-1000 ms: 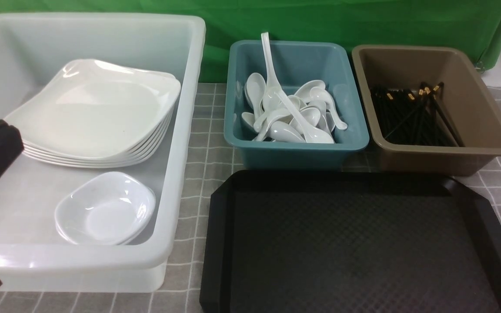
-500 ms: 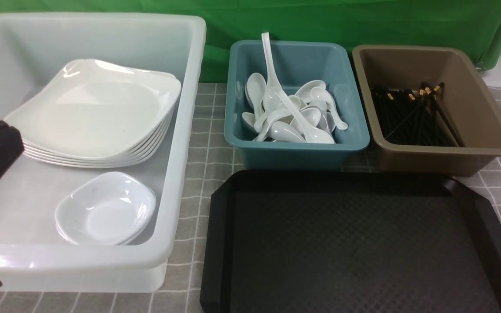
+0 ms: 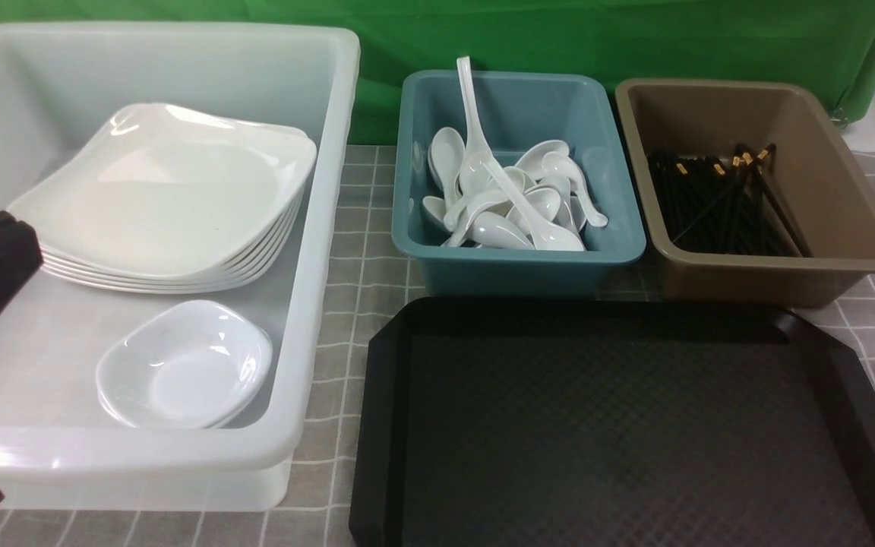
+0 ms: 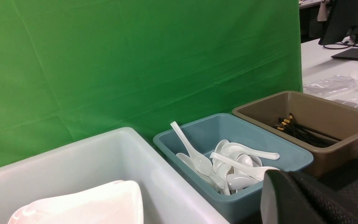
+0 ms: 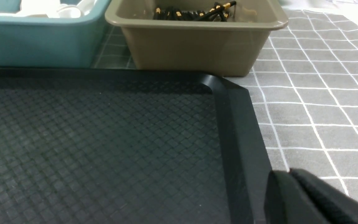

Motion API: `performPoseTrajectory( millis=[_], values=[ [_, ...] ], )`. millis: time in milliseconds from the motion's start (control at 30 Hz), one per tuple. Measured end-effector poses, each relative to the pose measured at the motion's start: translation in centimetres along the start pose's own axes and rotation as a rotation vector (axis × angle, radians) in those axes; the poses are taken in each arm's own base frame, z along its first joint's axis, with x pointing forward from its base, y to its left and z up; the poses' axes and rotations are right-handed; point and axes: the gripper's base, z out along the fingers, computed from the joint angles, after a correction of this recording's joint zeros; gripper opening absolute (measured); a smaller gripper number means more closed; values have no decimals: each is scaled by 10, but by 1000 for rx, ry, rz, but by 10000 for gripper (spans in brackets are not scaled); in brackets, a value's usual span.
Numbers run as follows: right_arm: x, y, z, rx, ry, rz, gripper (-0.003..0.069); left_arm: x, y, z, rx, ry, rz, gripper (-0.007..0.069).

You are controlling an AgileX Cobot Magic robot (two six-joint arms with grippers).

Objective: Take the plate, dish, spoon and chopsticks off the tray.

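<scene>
Nothing moved | tray (image 3: 620, 425) bare | plates, spoons, chopsticks (image 3: 718, 201) binned | left jaws: empty | right jaws: cannot tell

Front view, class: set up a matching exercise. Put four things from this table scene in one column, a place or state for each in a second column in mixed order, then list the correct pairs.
Things
1. stack of plates
2. spoons
3. chopsticks
4. tray

Places or states
A. in the brown tub
B. bare, nothing on it
C. in the white bin, behind the small dish
D. piled in the teal tub

Pairs: 1-C, 2-D, 3-A, 4-B
</scene>
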Motion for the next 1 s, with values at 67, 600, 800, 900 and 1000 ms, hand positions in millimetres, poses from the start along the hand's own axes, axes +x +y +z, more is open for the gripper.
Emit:
performPoseTrajectory(
  millis=[67, 600, 800, 900, 1000],
  values=[
    [0, 0, 0, 0, 0, 0, 59, 0, 0, 0, 0, 0, -2, 10],
    [0, 0, 0, 0, -1, 0, 95, 0, 0, 0, 0, 0, -4, 10],
    [0, 0, 0, 0, -1, 0, 104, -1, 0, 0, -5, -6, -14, 10],
    [0, 0, 0, 0, -1, 0, 109, 0, 3, 0, -33, -2, -29, 10],
    [0, 0, 0, 0, -1, 0, 115, 6, 9, -5, -119, -2, -49, 10]
  ],
)
